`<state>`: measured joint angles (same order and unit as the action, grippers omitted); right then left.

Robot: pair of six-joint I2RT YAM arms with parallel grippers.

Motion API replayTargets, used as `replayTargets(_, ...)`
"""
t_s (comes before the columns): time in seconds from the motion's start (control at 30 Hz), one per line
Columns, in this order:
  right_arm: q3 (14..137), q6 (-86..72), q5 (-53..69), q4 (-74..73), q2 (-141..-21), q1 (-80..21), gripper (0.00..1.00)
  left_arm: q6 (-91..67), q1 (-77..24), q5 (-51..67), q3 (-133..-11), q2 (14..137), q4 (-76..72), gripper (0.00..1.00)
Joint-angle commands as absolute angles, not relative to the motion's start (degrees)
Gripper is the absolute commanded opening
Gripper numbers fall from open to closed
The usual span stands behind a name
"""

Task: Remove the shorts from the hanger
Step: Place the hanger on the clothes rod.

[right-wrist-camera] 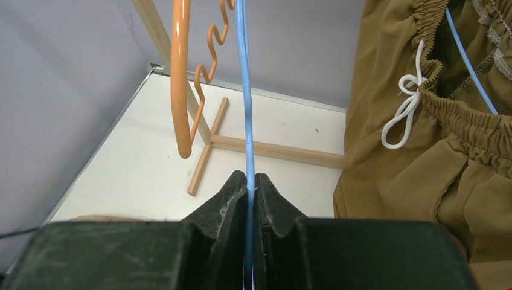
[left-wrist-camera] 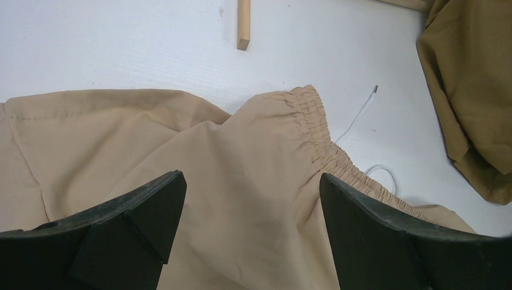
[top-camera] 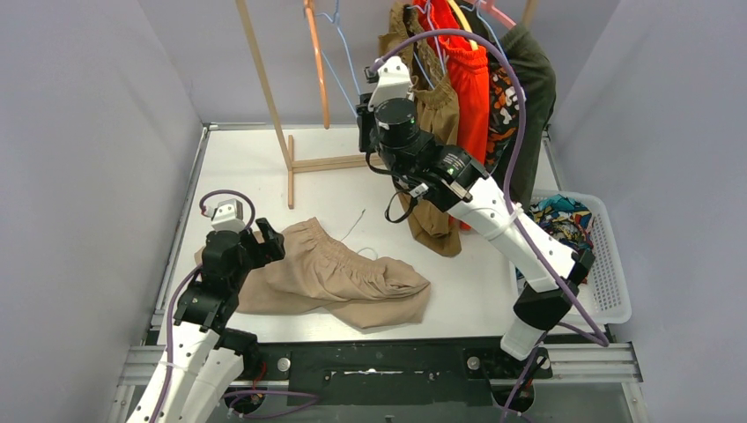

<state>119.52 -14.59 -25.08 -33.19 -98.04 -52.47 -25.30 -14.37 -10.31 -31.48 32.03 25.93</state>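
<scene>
Beige shorts (top-camera: 326, 278) lie crumpled on the table. My left gripper (top-camera: 269, 238) is open well above their left part, jaws wide apart over the cloth (left-wrist-camera: 250, 177). My right gripper (top-camera: 363, 110) is shut on the blue wire hanger (right-wrist-camera: 244, 90), now bare on this side, fingertips (right-wrist-camera: 250, 176) pinching its wire. Brown shorts with a white drawstring (right-wrist-camera: 422, 151) hang on the rack (top-camera: 432, 115), then bright orange-red shorts (top-camera: 469, 84), camouflage shorts (top-camera: 500, 106) and dark green shorts (top-camera: 533, 88). Comic-print shorts (top-camera: 559, 216) lie in the basket.
A white basket (top-camera: 608, 264) stands at the table's right edge. The wooden rack's post (top-camera: 264, 97) and foot (top-camera: 330, 163) stand at the back middle. An empty orange hanger (right-wrist-camera: 180, 78) hangs left of the blue one. Grey walls close three sides.
</scene>
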Motion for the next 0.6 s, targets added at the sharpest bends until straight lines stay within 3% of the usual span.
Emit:
replayTargets(0.0,113.97,-14.96,-25.62,-24.04,-90.26,-52.08,0.0,-25.77,-13.95,-11.03,-31.64,31.98,22.77,0.82)
replayTargets(0.37,107.58,-12.53,-24.66,-16.22,-86.12,-52.02,0.0,-25.84,-13.76,-10.36,-31.88,34.01,22.68,0.82)
replayTargets(0.57,108.52,-12.66,-30.4,-20.02,-86.04,-51.98,0.0,-25.88,-13.58,-10.19,-31.9,34.36,22.76,0.82)
